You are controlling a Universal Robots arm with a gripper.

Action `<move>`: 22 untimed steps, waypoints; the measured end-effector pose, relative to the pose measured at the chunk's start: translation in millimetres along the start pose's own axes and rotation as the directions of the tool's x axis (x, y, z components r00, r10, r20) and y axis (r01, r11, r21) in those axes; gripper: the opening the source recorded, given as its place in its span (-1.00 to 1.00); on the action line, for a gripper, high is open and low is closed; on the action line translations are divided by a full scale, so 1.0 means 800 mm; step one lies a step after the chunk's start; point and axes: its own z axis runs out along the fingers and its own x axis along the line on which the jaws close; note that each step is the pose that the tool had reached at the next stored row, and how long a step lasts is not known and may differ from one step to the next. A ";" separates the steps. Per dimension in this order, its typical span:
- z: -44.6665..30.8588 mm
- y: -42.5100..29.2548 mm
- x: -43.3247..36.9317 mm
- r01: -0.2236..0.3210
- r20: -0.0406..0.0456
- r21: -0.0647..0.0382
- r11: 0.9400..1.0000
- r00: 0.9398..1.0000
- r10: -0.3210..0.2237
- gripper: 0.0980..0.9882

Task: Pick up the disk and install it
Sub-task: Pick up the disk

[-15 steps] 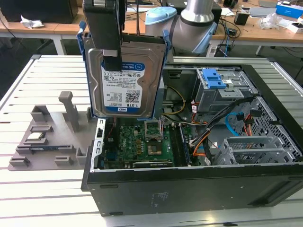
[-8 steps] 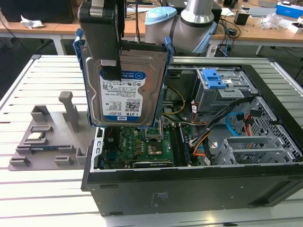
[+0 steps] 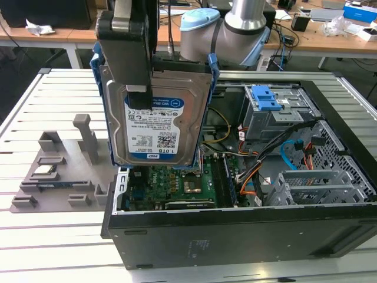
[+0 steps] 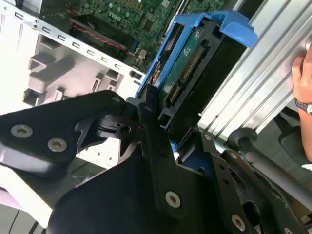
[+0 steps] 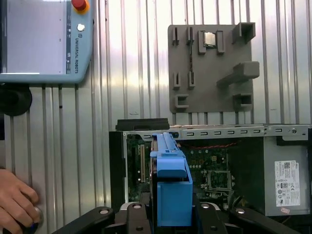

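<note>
The disk [image 3: 156,121], a silver hard drive with a white and blue label in a bright blue frame, hangs upright above the open computer case [image 3: 235,236]. My gripper [image 3: 138,99] is shut on it from above, one black finger lying across the label side. In the second wrist view the disk [image 4: 195,63] shows edge-on with its connector side visible, clamped between the black fingers [image 4: 152,129]. In the first wrist view the disk's blue frame [image 5: 170,190] stands over the motherboard [image 5: 214,161], with the gripper [image 5: 170,217] around it.
A drive cage with a blue latch [image 3: 268,97] sits at the case's far side. A grey fixture plate [image 3: 53,171] lies on the slatted table beside the case. A teach pendant [image 5: 44,39] and a person's hand [image 5: 17,202] are on the table. Cables cross the case interior.
</note>
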 end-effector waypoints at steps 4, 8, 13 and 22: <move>-0.0011 -0.0391 -0.001 0.000 0.000 0.000 1.000 1.000 0.000 -0.40; -0.0017 -0.0615 -0.002 0.000 0.000 -0.001 1.000 1.000 0.000 -0.40; -0.0026 -0.0937 -0.003 0.000 0.000 -0.003 1.000 1.000 0.000 -0.40; -0.0041 -0.1478 -0.005 0.000 0.000 -0.006 1.000 1.000 0.000 -0.40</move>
